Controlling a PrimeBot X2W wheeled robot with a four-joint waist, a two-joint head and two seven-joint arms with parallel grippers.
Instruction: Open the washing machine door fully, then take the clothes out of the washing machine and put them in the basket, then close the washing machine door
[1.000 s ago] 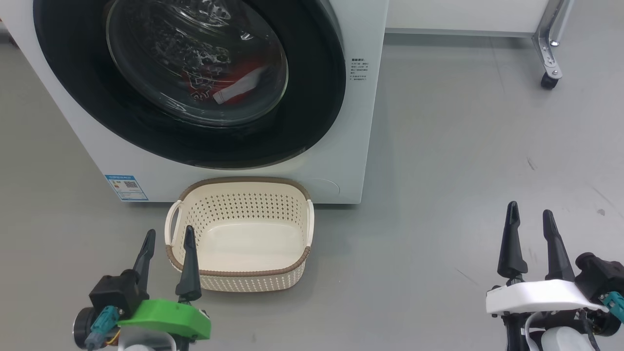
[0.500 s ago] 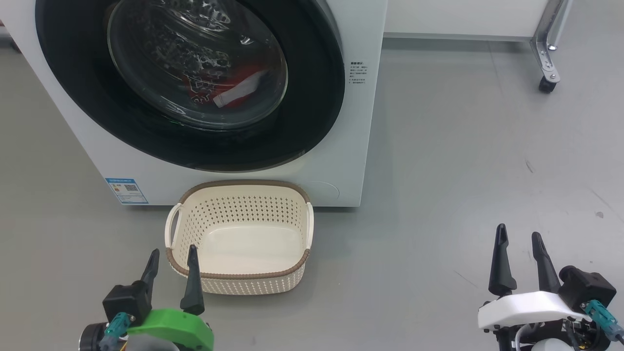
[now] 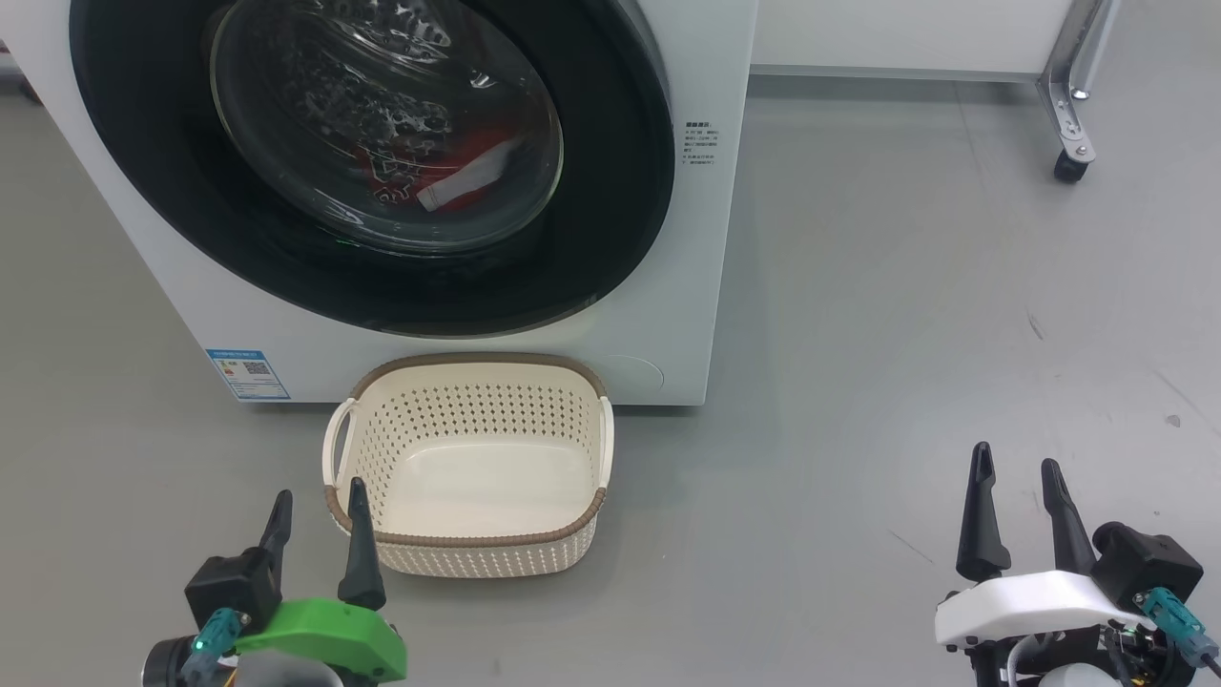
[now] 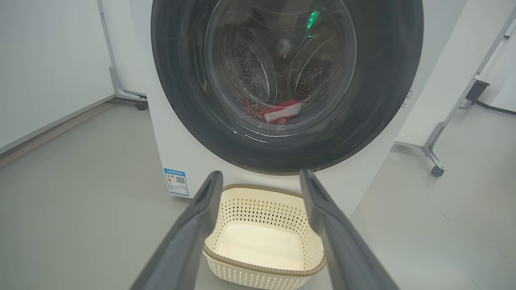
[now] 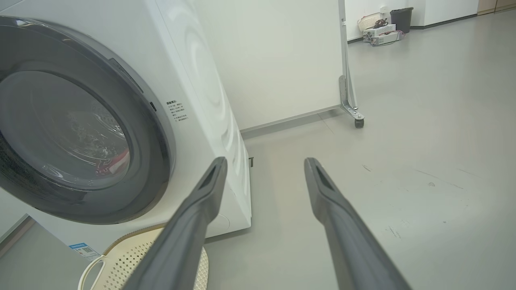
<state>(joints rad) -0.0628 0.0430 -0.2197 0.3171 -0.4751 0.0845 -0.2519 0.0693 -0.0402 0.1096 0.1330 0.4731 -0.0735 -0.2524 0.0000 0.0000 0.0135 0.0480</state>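
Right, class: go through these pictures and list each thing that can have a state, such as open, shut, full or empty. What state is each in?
washing machine door: shut.
clothes: inside the washing machine, behind the door's glass.
basket: upright on the floor, empty.
left gripper: open, holding nothing.
right gripper: open, holding nothing.

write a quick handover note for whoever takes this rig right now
Left gripper: open, empty, low by the basket, at its near left corner.
Right gripper: open, empty, over bare floor off to the right.
Washing machine door is shut; red and white clothes lie inside the washing machine, seen through the glass. The basket stands empty on the floor in front of it.
Done: nothing yet.
To do: open door fully, move clothes to basket, close door.
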